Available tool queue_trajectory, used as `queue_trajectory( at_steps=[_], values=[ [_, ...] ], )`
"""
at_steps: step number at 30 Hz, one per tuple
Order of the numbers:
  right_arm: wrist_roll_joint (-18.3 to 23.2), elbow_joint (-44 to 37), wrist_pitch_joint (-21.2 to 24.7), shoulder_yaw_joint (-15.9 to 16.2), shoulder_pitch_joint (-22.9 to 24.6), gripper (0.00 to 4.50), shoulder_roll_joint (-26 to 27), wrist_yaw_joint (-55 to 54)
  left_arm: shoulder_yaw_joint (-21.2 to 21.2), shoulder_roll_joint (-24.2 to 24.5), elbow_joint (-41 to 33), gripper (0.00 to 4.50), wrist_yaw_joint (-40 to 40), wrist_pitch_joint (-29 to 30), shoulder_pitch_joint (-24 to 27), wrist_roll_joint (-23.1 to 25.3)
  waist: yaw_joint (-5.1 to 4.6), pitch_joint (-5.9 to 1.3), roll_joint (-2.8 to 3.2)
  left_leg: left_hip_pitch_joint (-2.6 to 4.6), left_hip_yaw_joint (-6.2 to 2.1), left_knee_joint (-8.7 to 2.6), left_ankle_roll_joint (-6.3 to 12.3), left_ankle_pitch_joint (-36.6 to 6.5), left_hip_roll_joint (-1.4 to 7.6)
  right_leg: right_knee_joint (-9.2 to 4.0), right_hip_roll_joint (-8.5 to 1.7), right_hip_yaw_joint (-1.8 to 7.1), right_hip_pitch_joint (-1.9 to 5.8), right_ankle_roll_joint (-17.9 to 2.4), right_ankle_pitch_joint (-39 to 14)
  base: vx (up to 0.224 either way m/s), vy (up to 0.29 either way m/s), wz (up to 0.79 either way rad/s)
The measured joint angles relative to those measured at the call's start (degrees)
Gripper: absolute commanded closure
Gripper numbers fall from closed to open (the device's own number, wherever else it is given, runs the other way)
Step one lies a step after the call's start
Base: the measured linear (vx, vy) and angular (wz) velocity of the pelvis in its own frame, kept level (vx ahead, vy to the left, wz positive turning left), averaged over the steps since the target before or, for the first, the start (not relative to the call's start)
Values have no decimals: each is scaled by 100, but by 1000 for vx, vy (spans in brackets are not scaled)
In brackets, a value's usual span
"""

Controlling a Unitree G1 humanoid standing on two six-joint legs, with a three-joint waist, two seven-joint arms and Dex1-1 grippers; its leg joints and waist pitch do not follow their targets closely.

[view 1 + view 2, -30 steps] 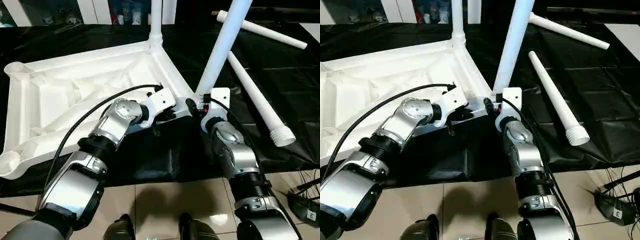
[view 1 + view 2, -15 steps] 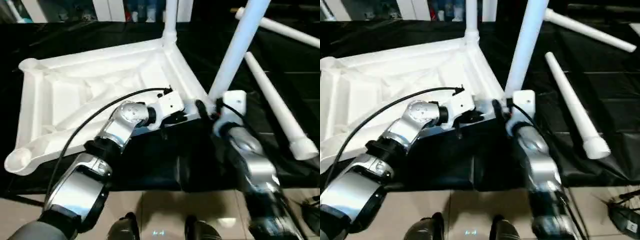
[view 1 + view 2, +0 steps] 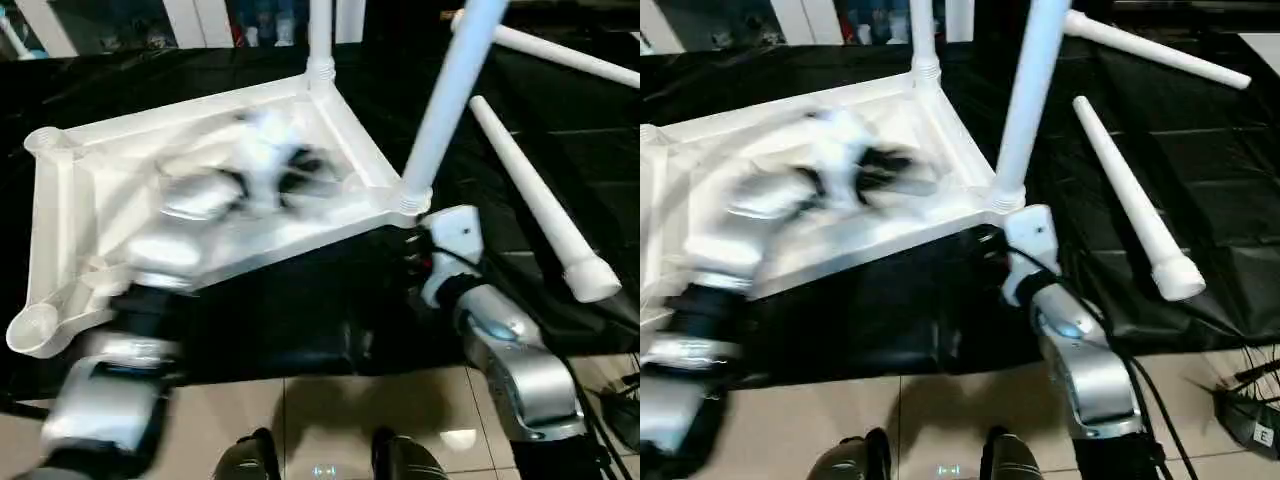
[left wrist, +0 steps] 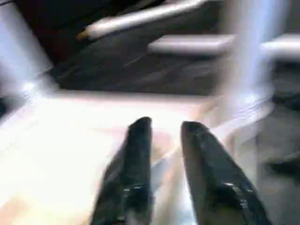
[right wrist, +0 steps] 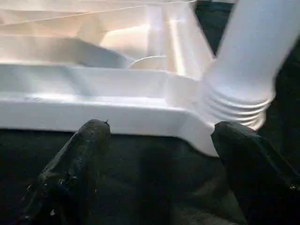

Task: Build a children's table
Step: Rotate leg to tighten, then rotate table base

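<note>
The children's table top lies upside down on black cloth, ribbed underside up. One leg stands in the far corner socket. A second leg stands tilted in the near right socket. Two loose legs lie to the right, one nearer and one further back. My right gripper is open just in front of the near right socket, touching nothing. My left gripper, blurred by motion, hangs over the underside with a small gap between its fingers and nothing in it.
Two corner sockets on the left, the far one and the near one, hold no leg. The black cloth ends at a tiled floor near my feet. Cables lie on the floor at the lower right.
My left gripper has let go of the table top's near edge and swung back over the underside, opening slightly. My right gripper has drawn back from the base of the near right leg.
</note>
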Motion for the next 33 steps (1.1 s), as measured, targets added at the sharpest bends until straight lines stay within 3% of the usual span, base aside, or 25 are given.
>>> queue_trajectory(
  at_steps=[2, 4, 7, 10, 15, 16, 23, 30, 33],
  values=[
    [-9, 77, 46, 93, -66, 71, 14, 63, 160, 468, -300, 311, 299, 374, 142, 361, -21, -5, 11, 10, -3, 1, -5, 3, 0, 13, 0, 1, 0, 1, 0, 0, 0, 0],
    [-22, 210, 68, 169, -125, 71, 18, 92, 330, 876, -403, 278, 546, 608, 282, 697, -22, -6, 13, 13, -15, 3, -17, 10, -3, 37, 0, 0, -1, 5, -2, 0, 0, 0],
    [-113, 434, 65, 287, -268, 71, 20, 125, 576, 1415, -416, 278, 933, 794, 543, 1140, -24, -5, 13, 11, -47, 3, -41, 24, -4, 52, 7, -16, -4, 12, -7, 0, 0, 0],
    [-144, 694, 62, 355, -475, 71, 55, 138, 825, 1936, -399, 232, 1389, 966, 809, 1326, -8, -5, 11, 3, -59, 2, -56, 34, 4, 57, 9, -37, -4, 14, -9, 0, 0, 0],
    [-200, 1092, 50, 411, -658, 71, 52, 198, 1122, 2692, -250, 230, 1881, 1193, 1256, 1769, -6, -10, -3, -1, -64, 6, -58, 35, 8, 56, 11, -42, -4, 15, -10, 0, 0, 0],
    [-224, 1126, 49, 415, -668, 71, 53, 202, 1146, 2751, -196, 198, 1883, 1256, 1312, 1826, 21, -9, -1, -3, -64, 6, -58, 35, 7, 56, 8, -43, -4, 15, -10, 0, 0, 0],
    [-271, 1692, -182, 542, -987, 71, 125, 307, 846, 3335, 506, 152, 1615, 1299, 1914, 2089, 29, -16, -17, -2, -66, 12, -59, 36, 8, 68, 9, -43, -4, 15, -9, 0, 0, 0],
    [-374, 2300, -439, 540, -1281, 71, 142, 333, 525, 3361, 1430, 113, 1379, 614, 1990, 2030, 63, -40, -59, 1, -70, 15, -61, 37, 8, 80, 9, -43, -3, 14, -8, 0, 0, 0],
    [-383, 2619, -538, 536, -1476, 71, 122, 370, 472, 3325, 1723, 73, 1130, 394, 1963, 1958, 62, -46, -68, 4, -70, 22, -62, 37, 7, 92, 8, -41, -2, 13, -8, 0, 0, 0]
  ],
)
